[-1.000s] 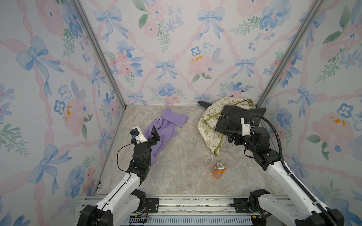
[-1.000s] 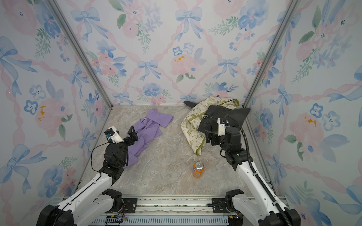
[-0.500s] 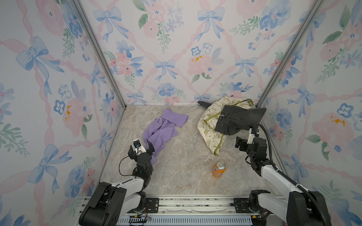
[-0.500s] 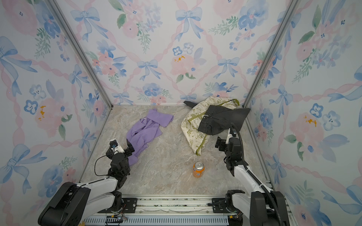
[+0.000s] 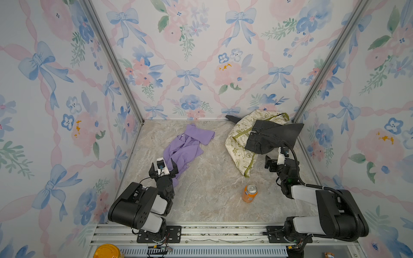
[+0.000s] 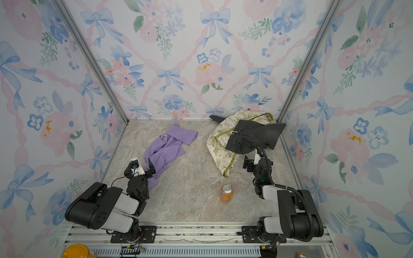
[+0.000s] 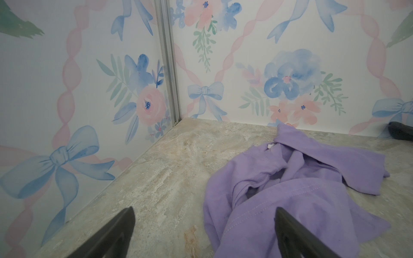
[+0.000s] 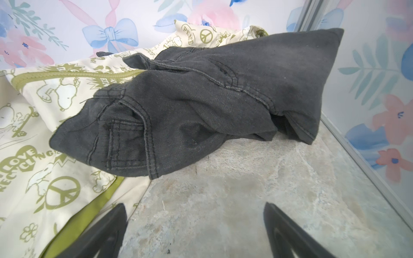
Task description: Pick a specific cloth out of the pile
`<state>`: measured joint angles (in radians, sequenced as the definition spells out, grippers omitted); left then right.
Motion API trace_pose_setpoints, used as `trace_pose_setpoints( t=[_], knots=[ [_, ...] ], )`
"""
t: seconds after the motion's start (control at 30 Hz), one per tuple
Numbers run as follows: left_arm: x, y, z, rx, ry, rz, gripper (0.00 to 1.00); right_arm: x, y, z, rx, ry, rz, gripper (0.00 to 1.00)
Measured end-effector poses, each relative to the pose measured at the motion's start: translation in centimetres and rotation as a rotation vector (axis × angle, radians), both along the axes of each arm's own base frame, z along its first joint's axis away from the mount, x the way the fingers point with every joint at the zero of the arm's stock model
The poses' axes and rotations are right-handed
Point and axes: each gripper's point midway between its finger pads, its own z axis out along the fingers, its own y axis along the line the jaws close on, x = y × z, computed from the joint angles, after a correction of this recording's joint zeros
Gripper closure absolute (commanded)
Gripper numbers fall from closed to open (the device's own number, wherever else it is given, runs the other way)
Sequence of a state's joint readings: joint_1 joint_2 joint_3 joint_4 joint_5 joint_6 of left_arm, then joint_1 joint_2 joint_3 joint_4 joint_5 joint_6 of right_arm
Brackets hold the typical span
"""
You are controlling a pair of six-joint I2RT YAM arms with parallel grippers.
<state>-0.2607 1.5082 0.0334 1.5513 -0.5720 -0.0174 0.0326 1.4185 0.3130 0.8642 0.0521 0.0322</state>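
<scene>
Marbled tabletop (image 5: 212, 201) (floral walls (image 5: 201, 55) around); cloth (image 5: 185, 147) lies apart from pile (image 5: 263, 136).

Left tool (image 5: 163, 164) gaping, right tool (image 5: 277, 159) seemingly likewise (both empty)

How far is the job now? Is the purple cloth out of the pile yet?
Done, it seems: the cloth lies alone on the table, apart from the pile. In hand: nothing; left gripper and right gripper are open and empty. Left to do: nothing visible.

Marble tabletop (image 5: 210, 201), lavender cloth (image 5: 185, 150), pile (image 5: 240, 144), orange can (image 5: 249, 193)
</scene>
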Motion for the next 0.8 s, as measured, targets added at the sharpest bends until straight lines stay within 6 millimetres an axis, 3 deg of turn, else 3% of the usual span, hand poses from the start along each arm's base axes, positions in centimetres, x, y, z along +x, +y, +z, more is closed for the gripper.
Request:
trace_pose_setpoints(
  t=[0.17, 0.27, 0.43, 0.8],
  knots=[
    [0.5, -0.6, 0.3, 0.007, -0.017, -0.045, 0.02, -0.2, 0.2, -2.9, -0.008, 0.028, 0.014, 0.03],
    [1.0, -0.9, -0.5, 0.018, 0.011, -0.066, 0.02, 0.3, 0.2, -2.3, -0.01, 0.015, 0.019, 0.03],
    [2.5, -0.8, 0.2, 0.012, -0.002, -0.064, 0.02, 2.3, 0.3, -0.4, -0.01, -0.014, 0.025, 0.03],
    [3.4, -0.3, -0.8, -0.003, 0.049, -0.043, 0.02, 2.1, 0.3, -1.0, -0.009, 0.014, 0.026, 0.03]
  ],
)
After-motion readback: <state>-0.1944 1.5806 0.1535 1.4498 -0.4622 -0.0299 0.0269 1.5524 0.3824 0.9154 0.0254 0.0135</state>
